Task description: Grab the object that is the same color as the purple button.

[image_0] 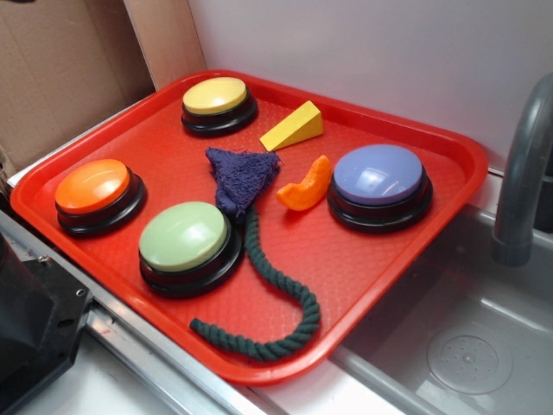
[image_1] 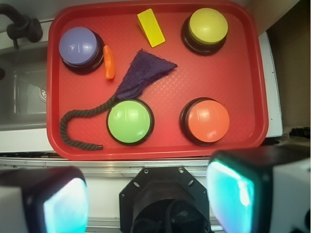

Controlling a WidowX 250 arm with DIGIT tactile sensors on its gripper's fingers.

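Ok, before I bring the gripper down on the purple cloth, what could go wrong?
The purple cloth touches the dark green rope at its narrow end, so a low grab may drag the rope along. The green button and orange slice sit close by; open fingers could bump them. The gripper looks open.

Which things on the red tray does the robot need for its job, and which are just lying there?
Needed:
purple button
purple cloth
gripper

Just lying there:
yellow button
orange button
green button
yellow wedge
orange slice
green rope
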